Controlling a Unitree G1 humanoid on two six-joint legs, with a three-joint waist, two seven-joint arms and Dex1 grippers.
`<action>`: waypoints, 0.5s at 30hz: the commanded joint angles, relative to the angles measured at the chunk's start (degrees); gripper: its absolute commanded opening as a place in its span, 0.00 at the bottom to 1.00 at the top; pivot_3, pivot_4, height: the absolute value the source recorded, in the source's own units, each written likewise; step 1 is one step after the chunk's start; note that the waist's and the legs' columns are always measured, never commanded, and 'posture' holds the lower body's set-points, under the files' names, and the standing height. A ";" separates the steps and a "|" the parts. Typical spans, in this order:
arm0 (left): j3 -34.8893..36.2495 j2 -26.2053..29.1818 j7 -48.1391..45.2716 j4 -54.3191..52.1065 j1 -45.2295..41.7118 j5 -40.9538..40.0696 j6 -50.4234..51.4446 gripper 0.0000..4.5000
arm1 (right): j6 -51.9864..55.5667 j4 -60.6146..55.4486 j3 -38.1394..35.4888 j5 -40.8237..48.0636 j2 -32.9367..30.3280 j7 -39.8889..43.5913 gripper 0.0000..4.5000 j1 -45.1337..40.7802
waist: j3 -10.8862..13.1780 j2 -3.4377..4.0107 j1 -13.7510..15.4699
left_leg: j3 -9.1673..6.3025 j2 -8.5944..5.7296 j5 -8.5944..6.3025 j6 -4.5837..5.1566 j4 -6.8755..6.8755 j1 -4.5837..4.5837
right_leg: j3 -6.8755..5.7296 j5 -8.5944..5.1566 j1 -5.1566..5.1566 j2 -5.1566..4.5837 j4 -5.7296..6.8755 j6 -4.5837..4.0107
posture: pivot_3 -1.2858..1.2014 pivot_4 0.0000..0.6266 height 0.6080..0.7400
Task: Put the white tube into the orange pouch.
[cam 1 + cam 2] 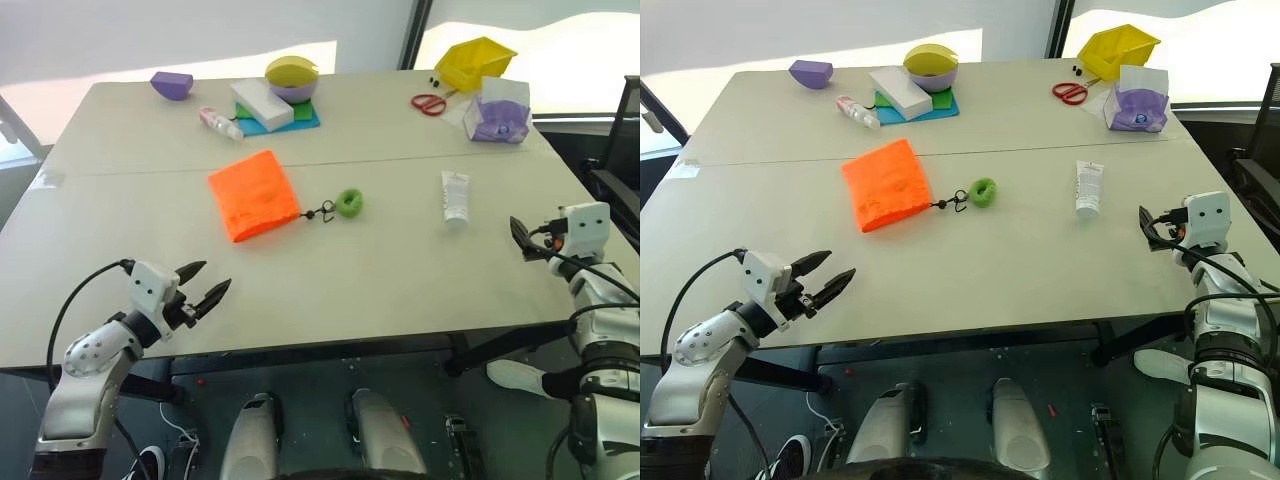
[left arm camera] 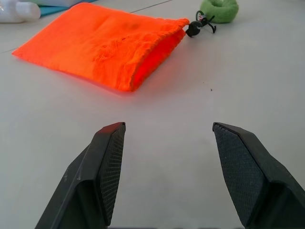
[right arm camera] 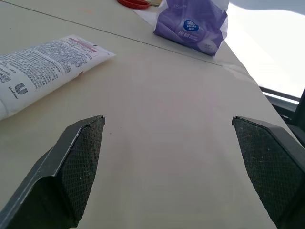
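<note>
White tube: the tube (image 1: pixel 455 196) lies flat on the desk (image 1: pixel 400 270), well in from the right edge, cap end pointing at the near edge. Nothing is touching it, so I'd say the pickup hasn't started.

Orange pouch: the pouch (image 1: pixel 254 194) lies flat near the middle of the desk, well apart from the tube. Its mouth faces the near edge, with the cord running to the green ring (image 1: pixel 348 203). The mouth looks nearly flat in the left wrist view, so it probably needs holding open.

Right claw: the right claw (image 1: pixel 524 240) hovers over the right edge, just nearer than the tube and a bit off to its side. Fingers spread wide, nothing in them. It points roughly level across the desk, past the tube, which lies off to its left.

Left claw: the left claw (image 1: pixel 205 286) sits over the near edge towards the left corner, aimed at the pouch but well short of it. Fingers (image 2: pixel 107 167) clearly parted, empty too. Guessing this one's meant to handle the pouch.

Other stuff: scissors (image 1: pixel 429 103), a purple tissue pack (image 1: pixel 499 112) and a yellow bin (image 1: pixel 476 62) sit by the far right corner, out of the way.
</note>
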 commanded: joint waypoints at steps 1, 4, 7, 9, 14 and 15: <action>0.59 0.11 0.52 -0.36 -0.29 0.89 -2.23 0.69 | -0.93 -0.93 -0.21 -0.02 -0.28 -0.24 0.99 -0.81 | 0.00 0.00 0.00 | 0.01 0.00 0.00 0.00 0.00 0.01 | 0.01 0.00 0.00 0.00 0.00 0.00 | 0.52 0.24 1.00; 0.79 0.11 1.40 -0.11 -1.54 0.47 -0.59 0.69 | -0.97 -1.25 -0.11 -0.24 -0.14 -0.24 0.99 -0.54 | 0.00 0.00 0.00 | 0.01 0.00 0.00 0.00 0.00 0.01 | 0.01 0.00 0.00 0.00 0.00 0.00 | 0.52 0.24 1.00; 0.50 0.56 0.45 0.40 -1.99 0.67 -1.60 0.69 | -0.83 -1.61 -0.19 -0.14 -0.10 -0.33 0.99 -0.43 | 0.00 0.00 0.00 | 0.01 0.00 0.00 0.00 0.00 0.02 | 0.02 0.00 0.00 0.00 0.00 0.00 | 0.52 0.24 1.00; 0.68 0.38 -0.42 1.07 -2.49 0.10 -2.58 0.69 | -0.79 -1.99 -0.20 -0.14 -0.03 -0.36 0.99 -0.17 | 0.00 0.00 -0.02 | 0.03 0.00 0.00 0.00 -0.02 0.02 | 0.03 0.00 0.00 0.00 -0.01 0.00 | 0.52 0.24 1.00; 0.37 -0.11 -0.57 1.45 -3.65 0.21 -3.87 0.69 | -0.72 -2.15 -0.18 -0.11 0.09 -0.32 0.99 -0.30 | 0.00 0.00 -0.01 | 0.04 0.00 0.00 0.00 -0.04 0.02 | 0.04 0.00 -0.01 0.00 -0.01 0.00 | 0.52 0.24 1.00; 0.39 -0.35 -0.52 1.57 -3.83 0.05 -4.13 0.69 | -0.65 -2.33 -0.12 -0.12 0.10 -0.27 0.99 -0.41 | 0.00 0.00 -0.01 | 0.04 0.00 0.00 0.00 -0.04 0.02 | 0.04 0.00 -0.01 0.00 -0.01 0.00 | 0.52 0.24 1.00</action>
